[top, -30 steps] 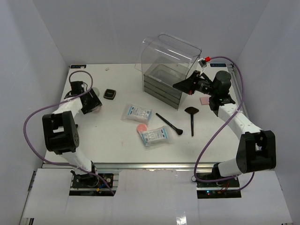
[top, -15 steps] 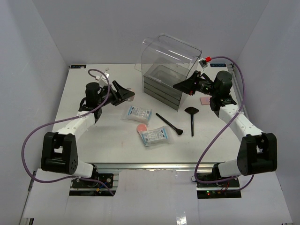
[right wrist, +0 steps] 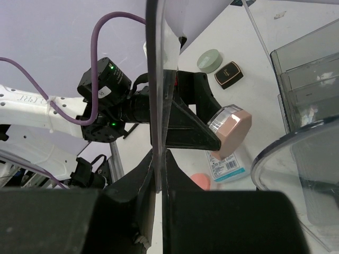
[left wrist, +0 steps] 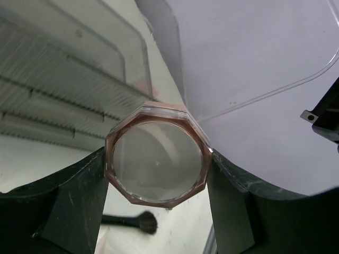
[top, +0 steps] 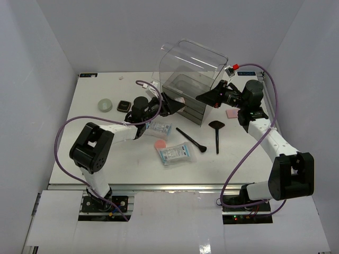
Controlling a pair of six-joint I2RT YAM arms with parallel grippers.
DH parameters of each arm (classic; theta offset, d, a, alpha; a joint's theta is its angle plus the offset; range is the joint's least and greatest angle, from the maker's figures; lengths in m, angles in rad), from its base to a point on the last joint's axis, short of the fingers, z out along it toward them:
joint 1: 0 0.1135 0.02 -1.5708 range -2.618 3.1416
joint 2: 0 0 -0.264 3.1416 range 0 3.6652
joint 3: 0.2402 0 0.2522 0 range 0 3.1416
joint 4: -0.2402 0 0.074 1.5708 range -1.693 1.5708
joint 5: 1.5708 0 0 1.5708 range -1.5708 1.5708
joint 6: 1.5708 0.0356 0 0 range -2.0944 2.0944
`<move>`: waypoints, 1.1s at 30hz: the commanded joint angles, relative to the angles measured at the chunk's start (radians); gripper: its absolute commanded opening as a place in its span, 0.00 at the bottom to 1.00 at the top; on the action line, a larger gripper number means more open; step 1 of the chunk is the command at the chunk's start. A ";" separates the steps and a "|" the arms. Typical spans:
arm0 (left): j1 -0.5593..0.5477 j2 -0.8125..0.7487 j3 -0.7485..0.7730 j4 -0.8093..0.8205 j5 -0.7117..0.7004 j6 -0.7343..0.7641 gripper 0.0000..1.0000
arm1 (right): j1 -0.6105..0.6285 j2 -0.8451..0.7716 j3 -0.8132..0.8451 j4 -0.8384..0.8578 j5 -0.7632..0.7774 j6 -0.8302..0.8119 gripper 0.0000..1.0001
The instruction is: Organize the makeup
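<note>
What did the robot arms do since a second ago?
The left tool swung from the left side of the table across to the clear box, where it holds a pink eight-sided jar. The right tool stayed shut on the box's clear lid, keeping it lifted. The sachets, brushes and round pink puff stayed put.

Clear box (top: 185, 84) with grey drawers (top: 193, 112), lid (top: 193, 57) raised, on white table (top: 132, 164)
</note>
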 commanded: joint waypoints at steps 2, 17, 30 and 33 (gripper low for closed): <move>-0.029 0.024 0.070 0.211 -0.142 0.069 0.06 | 0.004 -0.057 0.068 0.050 -0.052 0.000 0.09; -0.095 0.159 0.136 0.414 -0.294 0.084 0.10 | 0.004 -0.068 0.086 0.078 -0.050 0.051 0.08; -0.142 0.285 0.289 0.437 -0.407 0.168 0.12 | 0.005 -0.068 0.080 0.102 -0.050 0.075 0.08; -0.149 0.311 0.310 0.421 -0.457 0.201 0.19 | 0.005 -0.068 0.079 0.106 -0.050 0.078 0.08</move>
